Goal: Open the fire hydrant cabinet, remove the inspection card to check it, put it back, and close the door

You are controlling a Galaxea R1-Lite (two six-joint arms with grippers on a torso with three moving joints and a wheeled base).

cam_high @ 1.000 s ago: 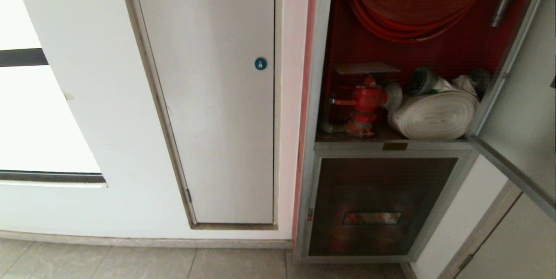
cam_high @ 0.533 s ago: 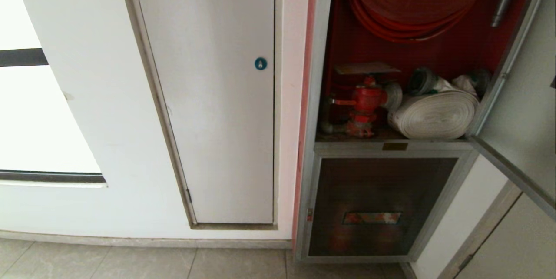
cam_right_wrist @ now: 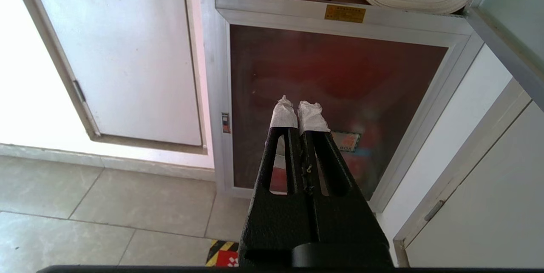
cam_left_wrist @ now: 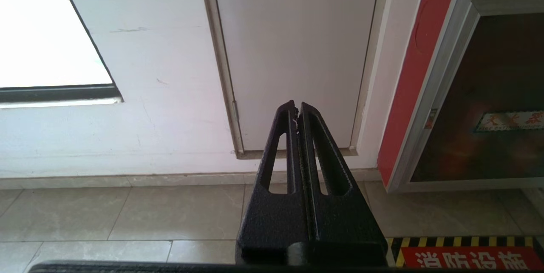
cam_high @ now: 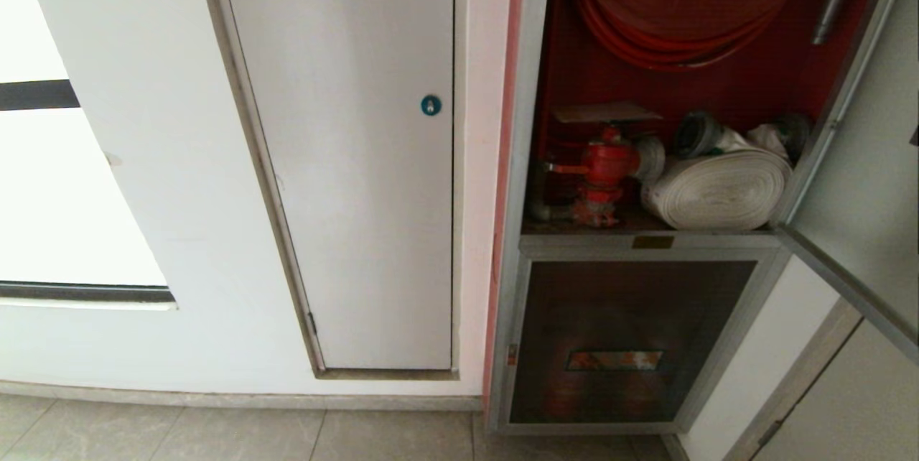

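Red lining fills the upper compartment of the fire hydrant cabinet (cam_high: pixel 518 159), whose silver frame stands at about three o'clock in the head view. The door (cam_high: pixel 861 181) is swung open toward four o'clock, its lower frame edge crossing the corner of the picture. Inside, the red hose reel (cam_high: pixel 682 8) hangs at the top, toward one o'clock. Below it, the red valve (cam_high: pixel 602 166) stands on the compartment floor, with the white rolled hose (cam_high: pixel 718 192) lying just beside it on the three o'clock side. The inspection card (cam_high: pixel 607 113), thin, flat and tan, lies just above the valve, near the twelve o'clock side of it; whether it rests on the valve's top cannot be told. Under the compartment sits the smaller dark glass panel (cam_high: pixel 624 339) with a reddish label. At nine o'clock from the cabinet is the plain white panel (cam_high: pixel 344 159) with its blue round lock (cam_high: pixel 431 105), and tiled floor (cam_high: pixel 215 432) runs along six o'clock. Neither arm shows in the head view. In the left wrist view the left gripper (cam_left_wrist: pixel 296 109) has its black fingers pressed together, holding nothing, pointed at the foot of the white panel. In the right wrist view the right gripper (cam_right_wrist: pixel 297 109) has its white-wrapped fingertips (cam_right_wrist: pixel 284 115) closed against each other, empty, aimed at the dark lower panel, well apart from the card.
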